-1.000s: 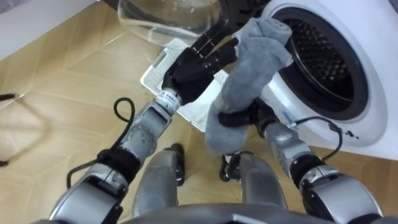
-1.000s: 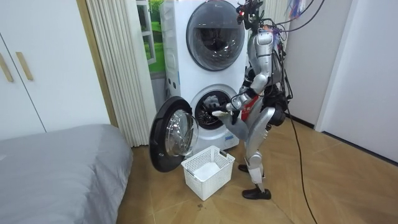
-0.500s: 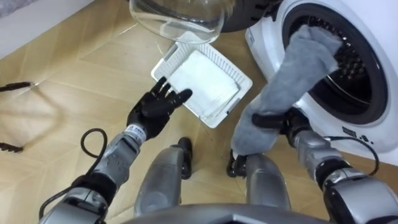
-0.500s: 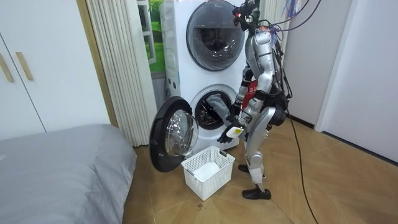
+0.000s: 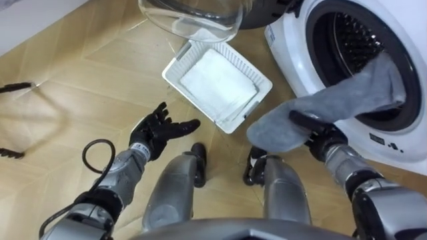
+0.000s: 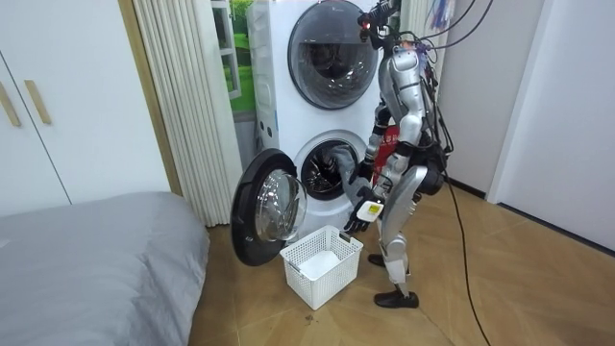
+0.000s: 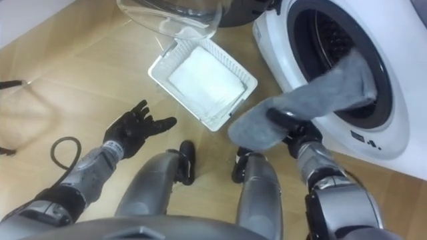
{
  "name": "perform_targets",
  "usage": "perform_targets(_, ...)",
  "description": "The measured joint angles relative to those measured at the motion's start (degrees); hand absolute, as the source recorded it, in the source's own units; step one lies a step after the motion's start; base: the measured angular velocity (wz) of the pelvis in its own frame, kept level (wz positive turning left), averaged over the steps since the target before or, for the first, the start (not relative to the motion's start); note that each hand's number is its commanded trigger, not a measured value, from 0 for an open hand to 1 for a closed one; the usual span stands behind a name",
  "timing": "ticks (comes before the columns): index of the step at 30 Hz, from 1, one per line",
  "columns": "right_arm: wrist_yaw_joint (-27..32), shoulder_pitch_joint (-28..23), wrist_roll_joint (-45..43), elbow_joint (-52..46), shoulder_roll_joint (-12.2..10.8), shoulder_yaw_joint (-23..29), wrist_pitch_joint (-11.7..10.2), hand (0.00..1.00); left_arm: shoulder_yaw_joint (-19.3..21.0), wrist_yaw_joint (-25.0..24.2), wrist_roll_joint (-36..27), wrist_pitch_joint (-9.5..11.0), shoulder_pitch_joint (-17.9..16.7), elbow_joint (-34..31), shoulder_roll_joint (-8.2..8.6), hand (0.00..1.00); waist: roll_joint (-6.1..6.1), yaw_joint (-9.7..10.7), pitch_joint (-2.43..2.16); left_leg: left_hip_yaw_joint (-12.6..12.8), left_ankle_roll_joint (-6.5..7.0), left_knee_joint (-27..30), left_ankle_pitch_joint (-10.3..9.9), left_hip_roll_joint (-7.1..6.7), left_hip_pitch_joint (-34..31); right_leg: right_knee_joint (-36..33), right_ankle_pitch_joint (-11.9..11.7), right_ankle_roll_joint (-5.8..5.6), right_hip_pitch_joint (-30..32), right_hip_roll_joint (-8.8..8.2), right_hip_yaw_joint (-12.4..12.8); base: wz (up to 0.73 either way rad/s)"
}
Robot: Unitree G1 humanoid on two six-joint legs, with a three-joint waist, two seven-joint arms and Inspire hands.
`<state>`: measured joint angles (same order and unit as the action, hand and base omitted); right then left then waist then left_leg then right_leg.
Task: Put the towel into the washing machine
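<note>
The grey towel (image 5: 347, 93) stretches from my right hand (image 5: 308, 123) up over the door rim, its upper end inside the drum of the lower washing machine (image 5: 293, 47). My right hand is shut on the towel's lower, bunched end just in front of the machine. My left hand (image 5: 159, 130) hangs open over the wooden floor, well apart from the towel, at the left. In the room view I stand facing the lower machine, with the towel (image 6: 338, 160) draped in its opening.
A white laundry basket (image 5: 257, 75) stands on the floor between the machine and its round door (image 5: 190, 17), which is swung open. A second machine (image 6: 332, 53) is stacked on top. A bed (image 6: 96, 259) lies at the room view's left.
My left hand, off the towel since half a second ago, has dropped lower and to the left. My right hand has carried the towel's upper end into the drum opening.
</note>
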<state>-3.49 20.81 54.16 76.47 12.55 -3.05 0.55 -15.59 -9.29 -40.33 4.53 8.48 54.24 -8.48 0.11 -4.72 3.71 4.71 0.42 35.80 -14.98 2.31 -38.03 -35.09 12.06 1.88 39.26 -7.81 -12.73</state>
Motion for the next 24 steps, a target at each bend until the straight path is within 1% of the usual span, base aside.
perform_targets(1,-0.26,0.03,0.70,0.26,0.12,0.03,0.30,1.00,0.00,0.10,0.02,-0.32,-0.07,-0.08,-0.03,0.00,-0.02,0.00,-0.01,-0.01,0.00,0.18,0.00,0.02,-0.19,-0.07,0.01,-0.01,0.03,-0.01,-0.07,0.12)
perform_targets(3,-1.25,0.76,4.49,1.77,0.96,0.04,2.03,1.00,-0.01,0.37,-0.55,-1.48,-0.08,-0.46,-0.27,0.00,-0.10,-0.09,-0.03,-0.09,0.32,0.94,-0.19,0.00,-0.62,-0.79,0.16,-0.19,0.27,-0.11,-0.08,0.07)
perform_targets(4,-1.48,0.77,5.41,1.77,1.14,0.07,2.30,1.00,-0.01,0.48,-0.59,-1.70,-0.16,-0.51,-0.41,0.00,-0.21,-0.09,-0.07,-0.08,0.40,1.01,-0.25,-0.05,-0.68,-1.03,0.21,-0.23,0.41,-0.18,-0.01,0.03)
perform_targets(6,-1.89,1.82,8.01,1.69,1.82,1.05,4.05,1.00,-0.01,1.98,-0.76,-2.54,-0.10,-1.38,-1.35,0.00,-0.96,0.32,-0.13,0.18,0.52,1.14,-0.18,-0.50,-1.41,-2.36,0.40,-0.15,1.69,-0.94,0.15,0.04)
perform_targets(7,-1.86,2.19,9.22,1.68,2.13,1.62,4.66,1.00,-0.01,2.27,-0.90,-2.54,-0.04,-1.42,-1.50,0.00,-1.09,0.39,-0.12,0.20,0.55,1.20,-0.16,-0.64,-1.70,-2.82,0.48,-0.13,2.05,-1.15,0.20,0.04)
perform_targets(8,-1.40,2.84,11.68,1.47,2.65,2.48,5.42,1.00,0.01,3.15,-1.87,-2.62,-0.11,-2.13,-1.83,0.00,-1.38,0.58,-0.21,0.36,0.59,1.50,-0.15,-0.86,-2.05,-3.51,0.57,-0.23,2.65,-1.37,0.58,0.00)
perform_targets(9,-0.45,3.22,13.61,0.19,2.79,3.28,5.96,1.00,0.16,4.06,-1.81,-2.59,-0.72,-4.22,-2.64,0.00,-2.24,0.85,-0.28,1.10,0.73,1.48,-0.07,-1.04,-2.14,-4.37,0.72,-0.39,3.45,-1.57,1.59,-0.07)
perform_targets(10,0.22,3.25,14.23,-0.97,2.79,3.97,6.32,1.00,0.56,4.19,-1.64,-2.57,-0.98,-4.88,-2.91,0.00,-2.75,0.86,-0.34,1.53,0.79,1.50,-0.05,-1.11,-2.21,-4.76,0.73,-0.40,3.91,-1.70,1.98,-0.13)
perform_targets(11,1.48,3.89,16.28,-2.57,2.88,4.77,6.78,1.00,1.71,4.41,-1.28,-2.50,-1.51,-5.19,-2.90,0.00,-3.16,1.17,-0.27,1.67,0.91,1.89,-0.10,-1.13,-2.43,-4.97,0.67,-0.37,4.10,-1.75,2.11,-0.06)
perform_targets(12,3.09,4.64,17.79,-4.65,2.90,6.49,7.83,1.00,2.66,5.14,-1.08,-2.49,-1.73,-5.96,-2.91,0.00,-3.77,1.96,-0.33,1.73,1.11,1.97,0.03,-1.33,-2.66,-5.45,0.67,-0.39,4.41,-2.20,1.89,0.00)
perform_targets(13,3.89,5.29,18.65,-5.62,2.92,7.37,8.41,1.00,3.27,5.46,-0.68,-2.48,-2.11,-6.81,-2.91,0.00,-4.10,2.51,-0.39,1.76,1.28,2.05,0.14,-1.56,-2.86,-5.78,0.71,-0.45,4.73,-2.46,1.79,0.13)
perform_targets(14,4.96,7.02,21.45,-6.74,3.03,9.98,8.70,1.00,4.33,5.86,-0.54,-2.40,-2.73,-8.08,-2.80,0.00,-4.60,3.36,-0.42,1.87,1.56,2.14,0.35,-1.69,-3.24,-5.88,0.64,-0.57,5.09,-2.65,1.83,0.08)
perform_targets(15,6.04,8.68,24.96,-7.12,3.91,12.46,8.71,1.00,4.37,6.19,-0.52,-2.26,-2.77,-8.13,-2.77,0.00,-4.95,3.54,-0.50,1.91,1.69,2.44,0.33,-1.70,-3.37,-5.83,0.47,-0.71,5.07,-2.61,1.89,0.06)
perform_targets(16,6.80,9.57,26.27,-7.56,4.38,13.56,8.70,1.00,4.37,6.36,-0.51,-2.10,-2.86,-8.13,-2.78,0.00,-4.98,3.84,-0.51,1.90,1.79,2.66,0.27,-1.70,-3.44,-5.86,0.44,-0.80,4.97,-2.61,1.88,0.00)
perform_targets(18,9.01,13.21,31.12,-7.95,6.50,15.49,8.70,1.00,4.27,7.04,-0.22,-1.84,-3.29,-8.11,-2.76,0.00,-4.98,4.43,-0.51,1.94,2.21,3.05,0.07,-1.86,-3.51,-5.81,0.25,-1.23,4.75,-2.75,1.91,0.00)
perform_targets(20,11.22,14.55,33.90,-7.84,6.89,16.97,8.68,1.00,4.21,7.97,0.02,-1.84,-3.30,-8.10,-2.54,0.00,-4.98,4.44,-0.51,1.95,2.47,3.07,0.07,-2.13,-3.50,-5.85,0.27,-1.51,4.63,-3.01,1.85,0.06)
perform_targets(22,13.09,14.52,33.90,-7.73,6.89,17.86,8.68,1.00,4.07,8.86,0.03,-1.86,-3.40,-8.11,-2.29,0.00,-4.98,4.47,-0.51,1.99,2.67,3.03,0.10,-2.20,-3.58,-6.01,0.45,-1.82,4.59,-3.30,1.79,0.10)
perform_targets(24,15.05,14.78,33.92,-7.75,7.19,17.99,8.62,1.00,4.04,9.30,0.01,-1.99,-3.52,-8.12,-2.23,0.00,-4.98,4.65,-0.51,2.76,2.98,3.11,0.05,-2.16,-3.85,-6.69,0.72,-2.11,4.87,-3.72,1.69,0.09)
